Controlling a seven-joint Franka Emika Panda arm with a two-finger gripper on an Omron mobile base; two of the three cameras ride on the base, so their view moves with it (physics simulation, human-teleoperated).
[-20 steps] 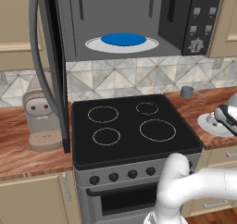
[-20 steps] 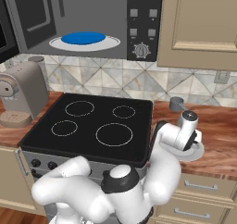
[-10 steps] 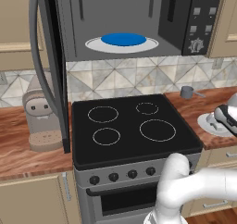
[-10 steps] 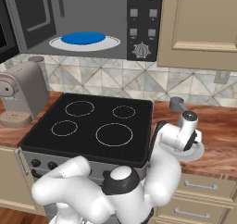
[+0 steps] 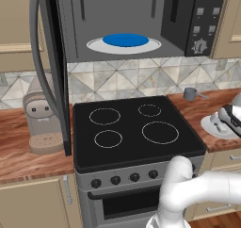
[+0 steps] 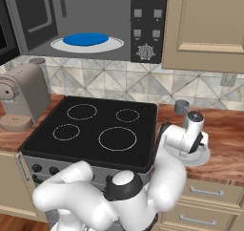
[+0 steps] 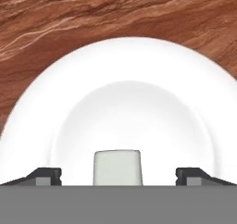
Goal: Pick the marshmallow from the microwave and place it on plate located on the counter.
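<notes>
While the claw (image 7: 118,174) hangs low over the plate (image 7: 41,102) on the wooden desk (image 7: 92,15), its fingers stand wide apart either side of the marshmallow (image 7: 117,166).

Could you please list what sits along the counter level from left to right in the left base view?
Coffee machine → stovetop → small grey cup → plate, with the arm's hand over its right side.
</notes>
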